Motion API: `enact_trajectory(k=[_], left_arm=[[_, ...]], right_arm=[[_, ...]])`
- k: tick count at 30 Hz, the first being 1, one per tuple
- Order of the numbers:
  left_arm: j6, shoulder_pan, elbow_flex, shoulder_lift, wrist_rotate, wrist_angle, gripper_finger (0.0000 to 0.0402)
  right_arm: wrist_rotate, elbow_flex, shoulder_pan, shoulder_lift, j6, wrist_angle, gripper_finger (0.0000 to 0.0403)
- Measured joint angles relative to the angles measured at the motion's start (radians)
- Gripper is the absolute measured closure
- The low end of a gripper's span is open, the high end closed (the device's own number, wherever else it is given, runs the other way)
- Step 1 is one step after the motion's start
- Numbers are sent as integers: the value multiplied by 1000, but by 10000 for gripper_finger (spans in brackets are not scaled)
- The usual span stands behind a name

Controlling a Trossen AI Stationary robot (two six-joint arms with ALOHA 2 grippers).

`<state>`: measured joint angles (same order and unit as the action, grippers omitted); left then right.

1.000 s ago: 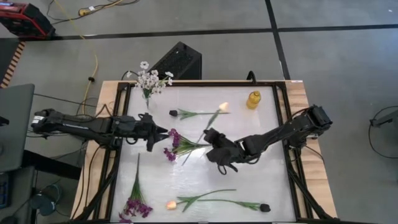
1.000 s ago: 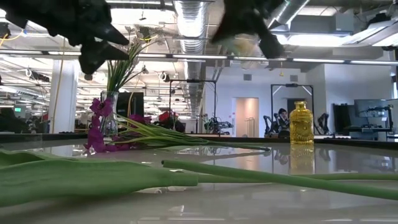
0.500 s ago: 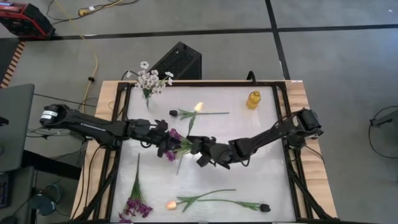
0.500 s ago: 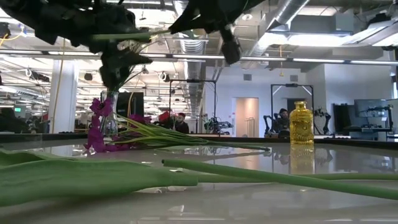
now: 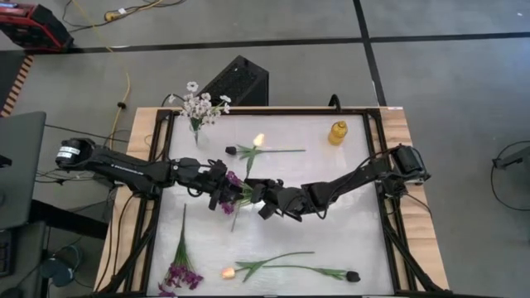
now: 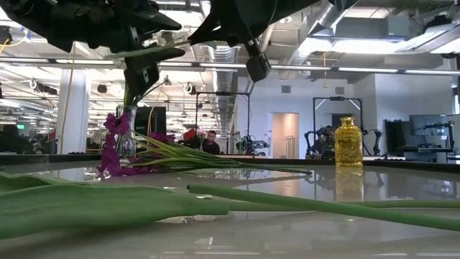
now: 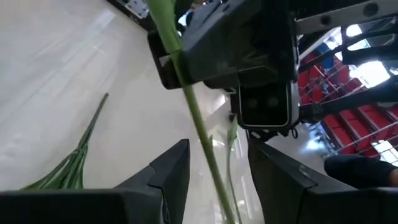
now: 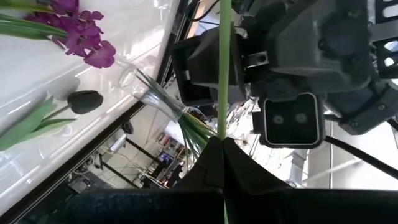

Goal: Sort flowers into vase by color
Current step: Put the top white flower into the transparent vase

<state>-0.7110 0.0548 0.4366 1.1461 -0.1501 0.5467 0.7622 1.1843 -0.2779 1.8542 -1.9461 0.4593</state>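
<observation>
we hold the peach tulip [image 5: 257, 140] aloft mid-surface for a handover: right tool [image 5: 251, 191] pinches its stem, left tool [image 5: 222, 183] spread around it, ready to take it.

One peach-orange tulip [image 5: 258, 140] was up off the bench near the middle, its thin green stem [image 8: 224, 68] running down toward the purple sprig [image 5: 231, 192] that lay flat under it. A dark-budded flower [image 5: 231, 151] lay just beside the tulip's head, stem pointing right. The white blossoms [image 5: 199, 106] already stood upright in the clear vase [image 5: 196, 130] at the back left corner. Along the front edge lay another purple cluster [image 5: 180, 273], a second peach tulip [image 5: 227, 271] and another dark bud [image 5: 352, 276].
</observation>
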Motion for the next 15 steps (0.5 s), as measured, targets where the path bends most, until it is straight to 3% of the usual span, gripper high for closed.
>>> enact_trajectory(k=[8,15], left_arm=[[11,-28,0,0,19,-2,275],[27,-45,0,0,26,-3,369]], right_arm=[[-16,0,-1,0,0,1,386],[-30,0,0,0,4,17,380]])
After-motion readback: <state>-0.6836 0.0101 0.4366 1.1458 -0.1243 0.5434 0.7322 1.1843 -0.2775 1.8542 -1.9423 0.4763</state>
